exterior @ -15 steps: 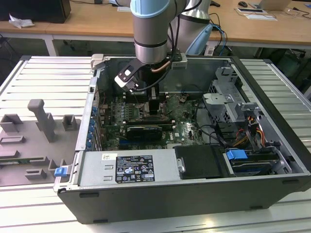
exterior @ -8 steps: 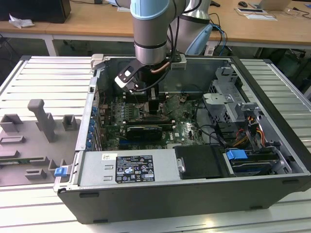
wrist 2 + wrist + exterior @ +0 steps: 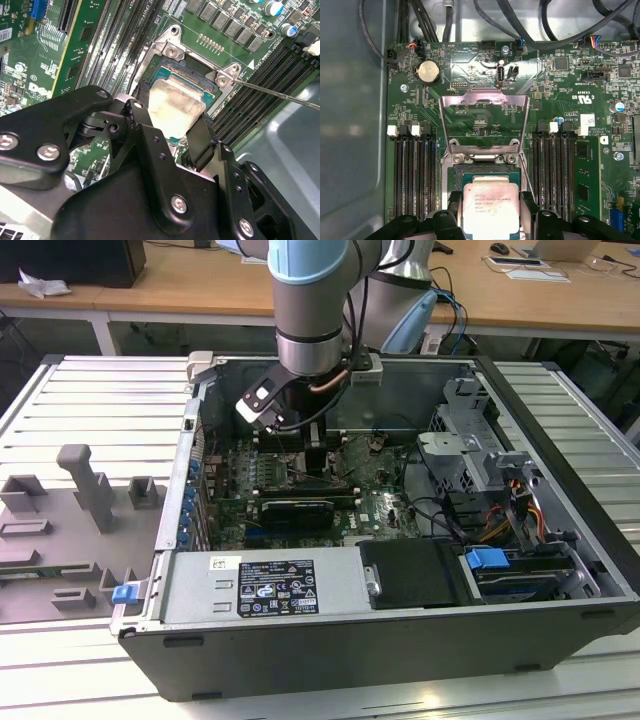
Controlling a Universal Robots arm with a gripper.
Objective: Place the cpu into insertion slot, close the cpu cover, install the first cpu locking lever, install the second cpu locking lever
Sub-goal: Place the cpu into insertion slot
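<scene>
- I've got the gripper (image 3: 490,219) closed down to chip width, its two black fingers (image 3: 202,139) pinching opposite edges of the cpu (image 3: 491,201).
- In both wrist views the cpu lies flat between the fingers, silver top up, right over the insertion slot (image 3: 487,172).
- The slot's dark centre peeks out past the chip's far edge. From this angle I can't quite tell whether the chip is seated or just above the slot.
- The cpu cover (image 3: 470,100) is swung open, standing up on the side of the slot away from the gripper, with green board showing through its window.
- A thin metal lever rod (image 3: 280,95) slants away from one corner of the slot's rim.
- Black memory slots (image 3: 415,175) flank the slot on either side of the motherboard (image 3: 560,100).
- In the exterior view the arm (image 3: 310,300) reaches straight down into the open computer case (image 3: 560,440), with the gripper (image 3: 320,455) low over the board.
</scene>
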